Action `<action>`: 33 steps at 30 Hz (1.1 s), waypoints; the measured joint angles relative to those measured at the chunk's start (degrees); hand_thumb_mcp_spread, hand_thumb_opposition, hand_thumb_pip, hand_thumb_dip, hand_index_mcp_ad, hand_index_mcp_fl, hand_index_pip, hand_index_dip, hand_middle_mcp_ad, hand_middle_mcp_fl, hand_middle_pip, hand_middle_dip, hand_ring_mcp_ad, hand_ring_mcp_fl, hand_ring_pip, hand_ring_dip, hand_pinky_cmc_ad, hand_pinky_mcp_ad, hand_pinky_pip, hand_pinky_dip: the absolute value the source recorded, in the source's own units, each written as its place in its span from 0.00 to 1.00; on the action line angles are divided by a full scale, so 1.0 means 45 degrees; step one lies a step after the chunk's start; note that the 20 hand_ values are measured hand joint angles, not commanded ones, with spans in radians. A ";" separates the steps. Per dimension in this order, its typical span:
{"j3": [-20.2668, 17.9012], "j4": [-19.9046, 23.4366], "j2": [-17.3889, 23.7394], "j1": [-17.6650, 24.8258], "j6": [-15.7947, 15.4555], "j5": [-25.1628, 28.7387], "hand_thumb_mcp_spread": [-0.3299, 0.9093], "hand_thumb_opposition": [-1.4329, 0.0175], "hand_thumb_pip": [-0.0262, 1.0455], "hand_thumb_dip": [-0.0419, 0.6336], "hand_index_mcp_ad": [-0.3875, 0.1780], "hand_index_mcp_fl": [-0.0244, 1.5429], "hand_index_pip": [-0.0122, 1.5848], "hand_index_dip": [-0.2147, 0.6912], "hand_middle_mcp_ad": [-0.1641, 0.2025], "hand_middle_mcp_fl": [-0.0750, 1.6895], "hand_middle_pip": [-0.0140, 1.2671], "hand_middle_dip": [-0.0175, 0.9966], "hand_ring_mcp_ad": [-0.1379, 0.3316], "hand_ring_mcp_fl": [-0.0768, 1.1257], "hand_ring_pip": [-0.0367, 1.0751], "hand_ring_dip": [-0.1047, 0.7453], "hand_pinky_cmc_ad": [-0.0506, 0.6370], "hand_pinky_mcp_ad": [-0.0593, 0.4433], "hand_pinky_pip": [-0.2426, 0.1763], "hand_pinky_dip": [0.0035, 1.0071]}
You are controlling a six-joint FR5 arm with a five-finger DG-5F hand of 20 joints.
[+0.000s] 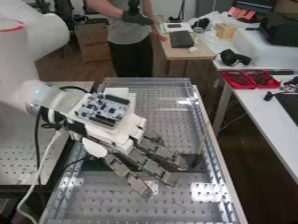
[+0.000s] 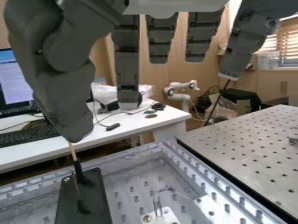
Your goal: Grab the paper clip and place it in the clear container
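In the high view, the hand point(image 1: 143, 155) is above the middle of the bench, palm down, its fingers slanting toward the near right. They look straight and relaxed, with nothing between them. A small white piece point(image 1: 153, 187) lies just beyond the fingertips. In the wrist view, the fingers and thumb of the hand point(image 2: 126, 65) hang apart. Below them a thin wire loop, seemingly the paper clip point(image 2: 157, 204), stands up from the white piece point(image 2: 161, 217). Clear walls of a large container or tray point(image 2: 199, 175) run around the perforated surface; whether this is the named container I cannot tell.
A dark plate point(image 2: 83, 197) with thin upright sticks is on the perforated surface, near the hand's fingers. Red trays point(image 1: 249, 79) sit on the white side table point(image 1: 266, 107). A metal perforated board point(image 2: 259, 145) borders the clear tray, and cables point(image 1: 40, 160) run down beside the arm.
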 joint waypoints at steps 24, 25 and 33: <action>0.1622 -0.0054 -0.1714 -0.1139 0.0164 -0.2434 0.57 0.44 0.69 0.44 0.52 0.03 0.96 0.38 0.55 0.04 0.11 0.18 0.61 0.06 0.11 0.24 0.55 0.69 0.40 0.32; 0.1645 -0.0042 -0.1740 -0.1186 0.0106 -0.2574 0.57 0.44 0.69 0.44 0.52 0.03 0.96 0.39 0.55 0.04 0.11 0.19 0.61 0.06 0.12 0.24 0.55 0.69 0.40 0.31; 0.1719 0.0178 -0.1976 -0.1861 -0.0482 -0.4373 0.58 0.43 0.69 0.44 0.52 0.06 0.98 0.40 0.56 0.04 0.11 0.19 0.61 0.06 0.12 0.24 0.56 0.68 0.40 0.28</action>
